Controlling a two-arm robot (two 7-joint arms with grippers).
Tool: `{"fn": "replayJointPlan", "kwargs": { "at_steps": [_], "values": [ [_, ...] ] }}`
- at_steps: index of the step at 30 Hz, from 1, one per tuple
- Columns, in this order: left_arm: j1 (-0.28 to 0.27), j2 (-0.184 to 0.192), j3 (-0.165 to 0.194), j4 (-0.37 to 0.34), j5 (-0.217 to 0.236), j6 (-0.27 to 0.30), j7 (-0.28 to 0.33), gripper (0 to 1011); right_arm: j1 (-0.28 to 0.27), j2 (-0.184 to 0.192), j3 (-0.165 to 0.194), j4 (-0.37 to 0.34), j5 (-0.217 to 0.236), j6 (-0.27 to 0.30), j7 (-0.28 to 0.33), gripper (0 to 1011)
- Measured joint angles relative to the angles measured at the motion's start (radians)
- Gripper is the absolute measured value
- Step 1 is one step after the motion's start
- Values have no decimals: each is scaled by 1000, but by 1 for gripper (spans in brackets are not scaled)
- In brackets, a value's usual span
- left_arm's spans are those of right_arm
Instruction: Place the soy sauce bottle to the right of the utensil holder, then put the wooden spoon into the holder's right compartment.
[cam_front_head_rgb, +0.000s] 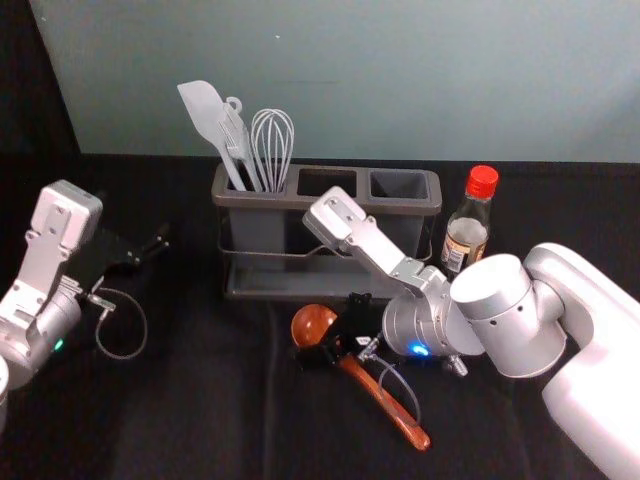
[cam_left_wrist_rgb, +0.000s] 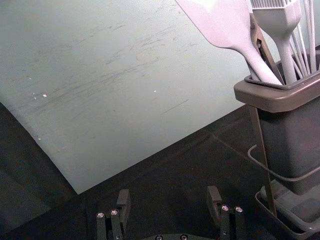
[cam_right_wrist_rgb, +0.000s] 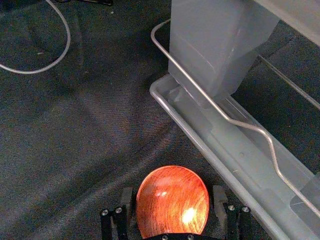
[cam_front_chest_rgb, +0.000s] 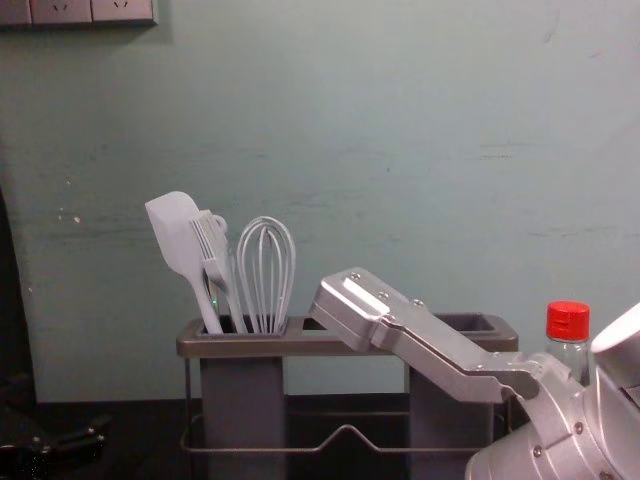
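Note:
The right gripper (cam_front_head_rgb: 338, 338) is low over the wooden spoon (cam_front_head_rgb: 385, 396), near its bowl. In the right wrist view, the right gripper (cam_right_wrist_rgb: 173, 202) is open, its fingers on either side of the bowl (cam_right_wrist_rgb: 172, 200). The spoon's handle slants toward the robot and rightward on the cloth. Behind is the utensil holder (cam_front_head_rgb: 262, 200); its right compartment (cam_front_head_rgb: 398, 184) has nothing visible inside. The red-capped soy sauce bottle (cam_front_head_rgb: 467, 232) stands upright just right of the holder. Left of the holder, the left gripper (cam_front_head_rgb: 150, 250) is parked; in its wrist view the left gripper (cam_left_wrist_rgb: 169, 202) is open.
A spatula (cam_front_chest_rgb: 178, 240), a brush (cam_front_chest_rgb: 217, 255) and a whisk (cam_front_chest_rgb: 266, 270) stand in the holder's left compartment. A wire rail (cam_right_wrist_rgb: 220, 112) runs along the holder's front above its base tray (cam_right_wrist_rgb: 200, 142). The wall (cam_front_head_rgb: 350, 80) rises behind the black cloth.

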Motion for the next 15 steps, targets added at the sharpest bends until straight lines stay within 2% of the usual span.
{"fn": "replayJointPlan", "kwargs": {
  "at_steps": [13, 15],
  "values": [
    [0, 0, 0, 0, 0, 0, 0, 1005, -1, 1, 2, -2, 5, 3, -1, 997],
    [0, 0, 0, 0, 0, 0, 0, 1005, -1, 1, 2, -2, 6, 3, -1, 955]
  ]
}}
